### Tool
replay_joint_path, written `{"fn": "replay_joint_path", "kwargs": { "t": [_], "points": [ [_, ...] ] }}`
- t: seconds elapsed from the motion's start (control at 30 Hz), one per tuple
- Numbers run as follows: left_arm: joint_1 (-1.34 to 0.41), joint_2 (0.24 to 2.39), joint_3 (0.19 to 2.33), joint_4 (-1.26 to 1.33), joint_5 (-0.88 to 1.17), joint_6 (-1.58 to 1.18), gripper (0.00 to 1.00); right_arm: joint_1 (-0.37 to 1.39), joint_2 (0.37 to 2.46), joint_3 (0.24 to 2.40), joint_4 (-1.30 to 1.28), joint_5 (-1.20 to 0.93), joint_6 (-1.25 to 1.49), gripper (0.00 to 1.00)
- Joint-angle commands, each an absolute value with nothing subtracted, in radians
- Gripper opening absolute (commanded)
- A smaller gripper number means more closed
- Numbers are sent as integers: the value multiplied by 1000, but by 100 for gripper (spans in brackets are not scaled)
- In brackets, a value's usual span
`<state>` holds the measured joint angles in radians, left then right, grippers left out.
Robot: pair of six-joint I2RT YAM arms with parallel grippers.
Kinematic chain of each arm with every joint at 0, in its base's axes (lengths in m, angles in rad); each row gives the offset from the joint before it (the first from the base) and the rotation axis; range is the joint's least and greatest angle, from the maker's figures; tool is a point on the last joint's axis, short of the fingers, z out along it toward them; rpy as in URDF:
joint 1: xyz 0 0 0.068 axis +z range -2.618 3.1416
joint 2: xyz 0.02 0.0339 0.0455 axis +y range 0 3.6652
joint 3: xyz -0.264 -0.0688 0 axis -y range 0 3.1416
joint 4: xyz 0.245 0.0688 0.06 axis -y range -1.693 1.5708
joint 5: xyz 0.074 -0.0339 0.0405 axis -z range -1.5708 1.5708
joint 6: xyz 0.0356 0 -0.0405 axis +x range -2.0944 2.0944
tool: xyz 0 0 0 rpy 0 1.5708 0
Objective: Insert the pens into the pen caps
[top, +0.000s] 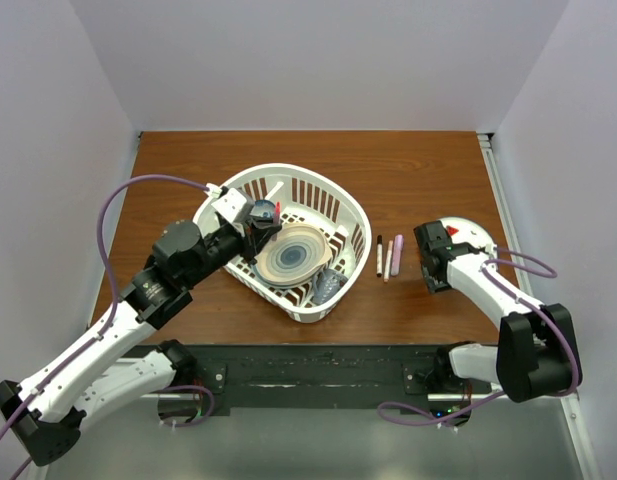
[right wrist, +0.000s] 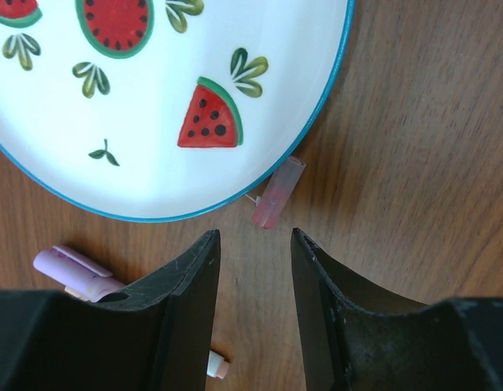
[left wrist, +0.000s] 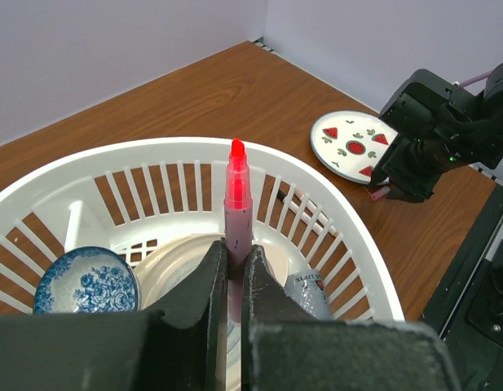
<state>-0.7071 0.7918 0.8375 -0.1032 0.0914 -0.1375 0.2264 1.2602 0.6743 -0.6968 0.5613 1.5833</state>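
While tight round pen (left wrist: 237,199), end effector (left wrist: 235,265).

The left tool (left wrist: 236,254) hides the lower barrel of the red pen (left wrist: 237,199). The watermelon plate (right wrist: 63,130) is cropped at twelve and nine o'clock; the right tool (right wrist: 253,236) covers the middle of the lilac pen (right wrist: 72,269).

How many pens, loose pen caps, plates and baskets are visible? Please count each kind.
Pens: 4 (red pen in the left tool, three pens beside the basket)
Loose pen caps: 1
Plates: 2 (watermelon plate, ringed plate)
Baskets: 1
Total: 8
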Motion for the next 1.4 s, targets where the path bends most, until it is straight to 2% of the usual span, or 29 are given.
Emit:
{"fn": "replay_joint_path", "kwargs": {
  "t": [0.0, 0.6, 1.37],
  "points": [
    [-703, 781, 839, -51, 80, -133, 0, 219, 1279, 647, -687, 604, 1623, 43],
    [-704, 776, 835, -46, 77, -137, 0, 221, 1299, 620, -614, 643, 1600, 45],
    [-704, 758, 831, -40, 69, -133, 0, 209, 1407, 627, -684, 686, 1663, 42]
  ]
}}
